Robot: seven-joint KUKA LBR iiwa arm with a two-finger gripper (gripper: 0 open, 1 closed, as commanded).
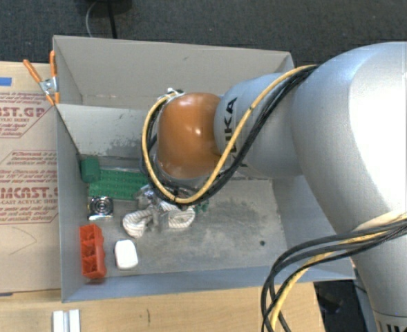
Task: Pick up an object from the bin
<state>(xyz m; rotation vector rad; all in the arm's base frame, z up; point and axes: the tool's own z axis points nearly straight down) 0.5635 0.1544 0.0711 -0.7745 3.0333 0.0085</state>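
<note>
Grey metal bin, contents gathered toward its left end: one green studded plate, one small silver metal fitting, one red block, one white block, one pale knotted rope piece. Your pincer sits low in the bin under the arm's orange cover, right at the rope piece and beside the green plate; whether it is apart or together you cannot tell. Nothing reads as lifted, so count the approach as made and, by my judgement, the grasp and raise as left to do.
</note>
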